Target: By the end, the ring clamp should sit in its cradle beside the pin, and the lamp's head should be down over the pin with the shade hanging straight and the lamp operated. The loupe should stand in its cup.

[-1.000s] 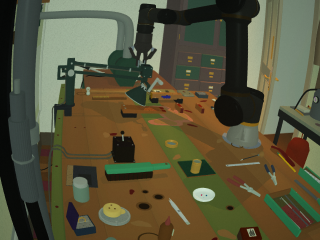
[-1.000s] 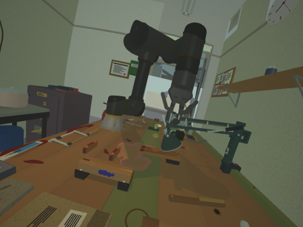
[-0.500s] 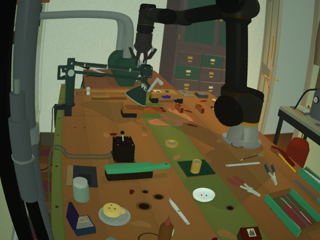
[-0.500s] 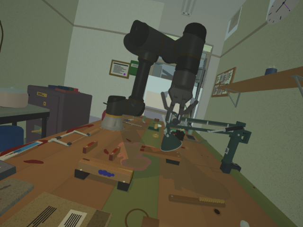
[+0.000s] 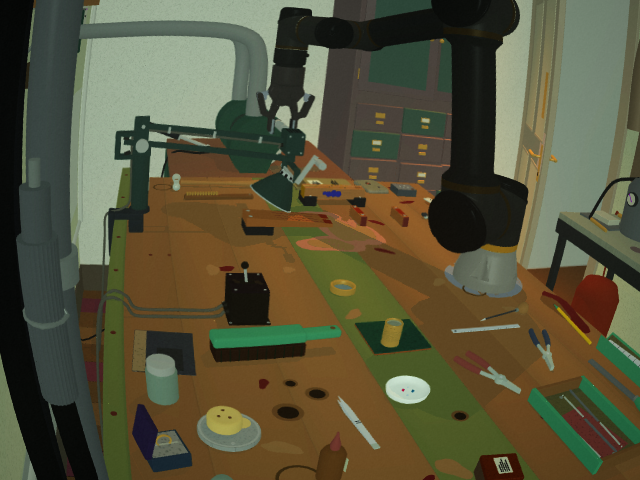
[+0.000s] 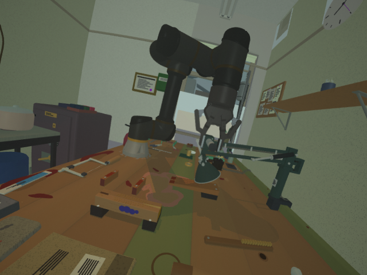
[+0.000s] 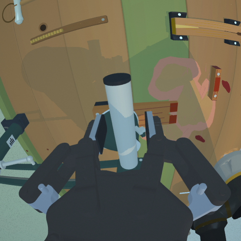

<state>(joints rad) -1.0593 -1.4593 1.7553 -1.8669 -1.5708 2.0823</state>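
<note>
My gripper (image 5: 283,122) (image 6: 215,136) (image 7: 123,128) stands open at the end of the lamp's arm, with the lamp's pale grey handle (image 7: 121,121) between the fingers and nothing held. The dark green shade (image 5: 273,192) (image 6: 207,174) hangs tilted below the arm's end, over a wooden pin block (image 5: 287,218) (image 6: 194,185) at the far part of the bench. The lamp's post (image 5: 135,170) (image 6: 281,180) is clamped at the bench's left edge. A black switch box with a lever (image 5: 246,295) sits mid-bench. The brass loupe (image 5: 392,332) stands on a dark green mat. A yellow ring (image 5: 343,287) lies flat beyond it.
The lamp's two parallel arm bars (image 5: 207,137) stretch left from my gripper. A second wooden block with blue beads (image 6: 128,207) stands nearby. A green-handled brush (image 5: 269,341), pliers (image 5: 488,372), a white dish (image 5: 407,388) and a ruler (image 5: 485,328) lie on the near bench.
</note>
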